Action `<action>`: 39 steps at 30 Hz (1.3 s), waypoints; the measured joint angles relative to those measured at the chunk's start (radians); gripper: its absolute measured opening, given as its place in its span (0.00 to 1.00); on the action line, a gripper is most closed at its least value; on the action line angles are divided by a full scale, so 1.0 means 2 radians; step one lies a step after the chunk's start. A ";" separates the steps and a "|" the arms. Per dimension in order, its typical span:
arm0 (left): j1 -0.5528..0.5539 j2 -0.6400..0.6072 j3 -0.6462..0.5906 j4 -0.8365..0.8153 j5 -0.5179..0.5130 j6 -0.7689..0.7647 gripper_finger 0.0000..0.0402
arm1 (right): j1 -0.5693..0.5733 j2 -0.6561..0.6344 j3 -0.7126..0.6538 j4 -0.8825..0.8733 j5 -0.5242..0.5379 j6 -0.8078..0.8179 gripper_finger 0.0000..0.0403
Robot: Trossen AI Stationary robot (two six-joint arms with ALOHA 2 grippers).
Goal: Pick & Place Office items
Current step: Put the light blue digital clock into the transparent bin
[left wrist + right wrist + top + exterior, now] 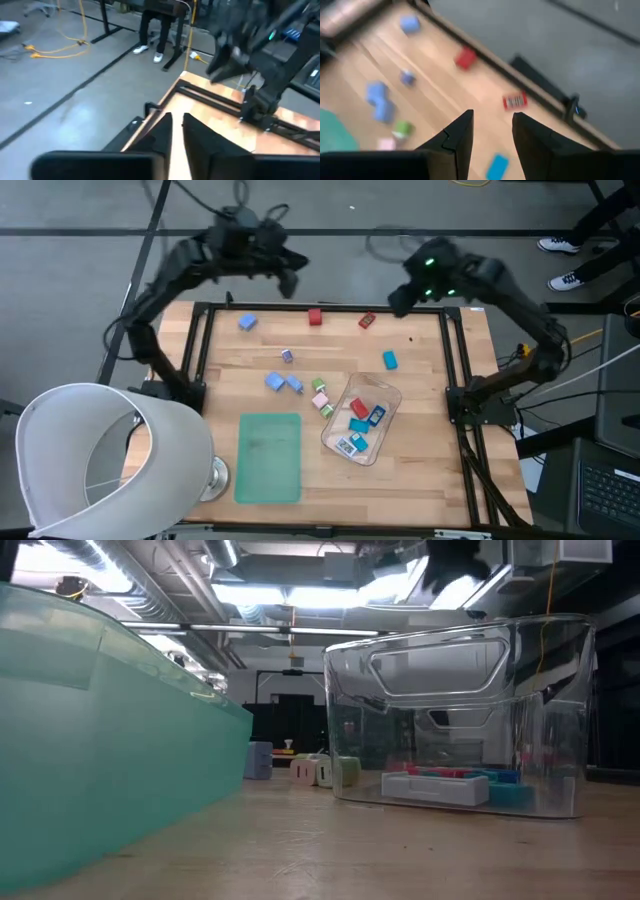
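Observation:
The office items are small coloured blocks scattered on the wooden table: a blue one [247, 323], a red one [316, 317], a red labelled one [367, 321], a teal one [390, 360] and a cluster of blue, green and pink ones [300, 388]. Several more lie in the clear tray [362, 420]. My left gripper [290, 278] is raised over the table's far edge, shut and empty [177, 132]. My right gripper [397, 300] hangs high over the far right part, open, with nothing between its fingers [492, 125]. The red labelled block [515, 101] shows beyond them.
A green bin stands near the front edge, left of the tray. A white lamp shade [100, 460] stands at the front left corner. A black frame [200, 340] runs around the table's edges. A person's legs [150, 30] show beyond the far side.

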 joint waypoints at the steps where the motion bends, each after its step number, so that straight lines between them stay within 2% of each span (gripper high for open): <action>1: 0.005 -0.010 0.000 -0.010 -0.002 0.005 0.14 | 0.003 0.002 -0.021 0.000 0.005 0.008 0.34; 6: 0.022 -0.049 0.000 -0.034 -0.052 0.019 0.34 | 0.007 0.001 -0.132 -0.006 -0.003 0.057 0.38; 9: 0.028 -0.061 0.000 -0.035 -0.068 0.030 0.44 | 0.007 0.000 -0.197 -0.003 -0.055 0.090 0.46; 11: 0.034 -0.063 0.000 -0.034 -0.068 0.031 0.49 | 0.009 0.000 -0.240 0.002 -0.063 0.104 0.54; 18: 0.046 -0.058 0.000 -0.048 -0.059 0.031 0.55 | 0.022 0.000 -0.366 0.046 -0.067 0.165 0.85; 22: 0.046 -0.052 0.000 -0.058 -0.047 0.031 0.55 | 0.025 0.000 -0.408 0.092 -0.066 0.182 0.95; 26: 0.046 -0.048 0.000 -0.068 -0.043 0.034 0.54 | 0.025 0.000 -0.424 0.146 -0.053 0.211 0.96; 31: 0.046 -0.048 0.000 -0.073 -0.043 0.034 0.52 | 0.023 0.004 -0.424 0.192 -0.015 0.241 0.89; 39: 0.046 -0.048 0.000 -0.076 -0.043 0.034 0.50 | 0.012 0.086 -0.424 0.227 -0.031 0.244 0.77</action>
